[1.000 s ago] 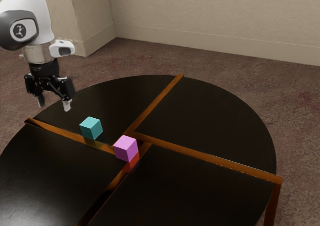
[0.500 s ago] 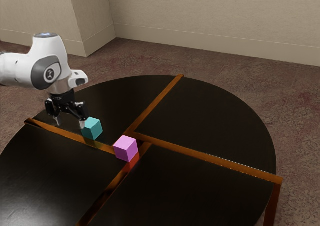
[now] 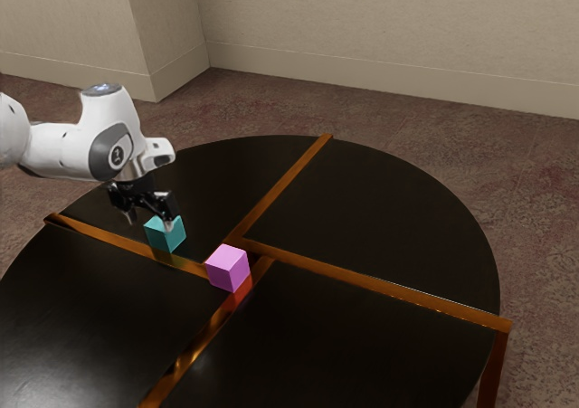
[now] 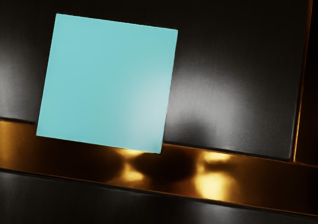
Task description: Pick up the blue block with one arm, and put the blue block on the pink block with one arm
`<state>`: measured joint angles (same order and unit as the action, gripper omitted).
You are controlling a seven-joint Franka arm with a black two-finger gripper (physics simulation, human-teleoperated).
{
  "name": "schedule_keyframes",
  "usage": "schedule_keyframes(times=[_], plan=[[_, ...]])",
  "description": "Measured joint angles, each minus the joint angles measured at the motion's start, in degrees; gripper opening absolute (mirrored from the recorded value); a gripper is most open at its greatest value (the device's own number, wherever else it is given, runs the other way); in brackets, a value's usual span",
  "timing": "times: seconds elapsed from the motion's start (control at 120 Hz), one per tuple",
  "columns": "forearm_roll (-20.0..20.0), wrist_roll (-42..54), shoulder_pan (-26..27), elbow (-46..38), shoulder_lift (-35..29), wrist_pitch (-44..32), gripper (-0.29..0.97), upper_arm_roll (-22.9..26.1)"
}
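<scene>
The arm point(image 3: 68, 147) is reaching in from the exterior view's left. Its fingers point(image 3: 130, 213) are standing apart, open, gripping nothing, poised just above the blue block point(image 3: 165, 233) point(image 4: 107, 82). That block is resting on the black bench point(image 3: 380, 218), against an orange strip point(image 4: 223, 179). The pink block point(image 3: 227, 268) is sitting near it to the right, not touching.

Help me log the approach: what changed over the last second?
The gripper came down and toward the exterior view's right, and now hangs open just over the blue block, not gripping it. The blue block and the pink block have not moved.
</scene>
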<state>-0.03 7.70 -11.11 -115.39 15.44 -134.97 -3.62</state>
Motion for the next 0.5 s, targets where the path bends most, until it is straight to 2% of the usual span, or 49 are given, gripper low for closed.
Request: schedule_keyframes(times=[0.5], plan=[[-3.16, 9.97, -1.62, 6.68, 8.39, -3.99, 0.68, 0.02]])
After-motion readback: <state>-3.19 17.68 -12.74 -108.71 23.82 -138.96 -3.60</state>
